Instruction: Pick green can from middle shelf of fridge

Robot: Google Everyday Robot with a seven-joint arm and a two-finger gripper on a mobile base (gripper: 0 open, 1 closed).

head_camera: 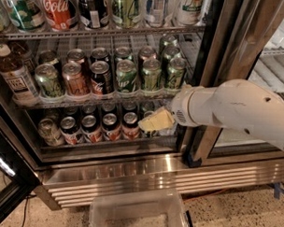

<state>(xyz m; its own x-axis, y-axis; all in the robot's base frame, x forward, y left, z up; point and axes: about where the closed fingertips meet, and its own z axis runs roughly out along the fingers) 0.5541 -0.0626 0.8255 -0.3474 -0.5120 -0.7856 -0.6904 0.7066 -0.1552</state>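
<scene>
One clear bin (137, 213) lies nearest, well below my claw (155, 121), on the floor in front of the fridge (130, 173). My claw hangs inside the open fridge, just in front of the lower cans (111, 126), near the right end of their row. Whether it is apart or together I cannot tell, and I see nothing held in it. My arm (235, 109) reaches in from the right, close past the door post (213, 66).

Above my claw and a little behind it runs the middle shelf (63, 102), its front rail between me and the row it carries. The green can (175, 74) stands at that shelf's front right, above my claw. It is upright, with its long axis vertical and its lid and tab on top. A twin (151, 74) stands close on its left, then the UP can (127, 77). More dark green cans (168, 54) stand behind it.

As I judge it, I am one shelf too low. If I rise straight up, my claw could catch the rail or sweep a lower can over. The row is packed, so a wide or skewed entry would shove the twin, or I would close on the wrong can. A high, off-centre hold on that smooth round body could tip it back into the rear cans. The post leaves my arm little room to swing right.
</scene>
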